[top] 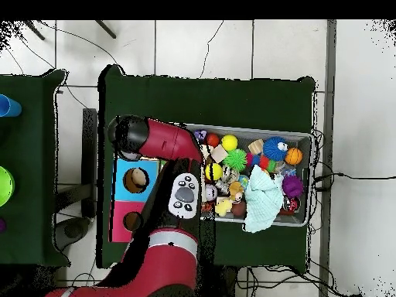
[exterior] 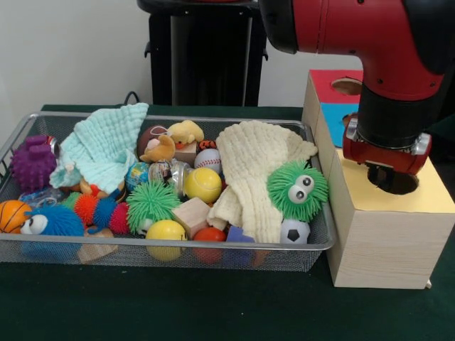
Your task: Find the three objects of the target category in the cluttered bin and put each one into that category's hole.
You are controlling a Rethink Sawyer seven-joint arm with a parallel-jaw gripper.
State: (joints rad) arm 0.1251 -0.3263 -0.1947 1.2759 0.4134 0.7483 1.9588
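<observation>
I hold the tool (exterior: 387, 172) over the yellow box's hole (exterior: 395, 182) — a drop position; its opening and load I cannot tell.

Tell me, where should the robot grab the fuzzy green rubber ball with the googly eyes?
Probably from straight above, pinching across the round middle of the fuzzy green rubber ball. It sits atop the cream knitted cloth, close to the silver wire-mesh bin's end wall, so its top is freest.
</observation>
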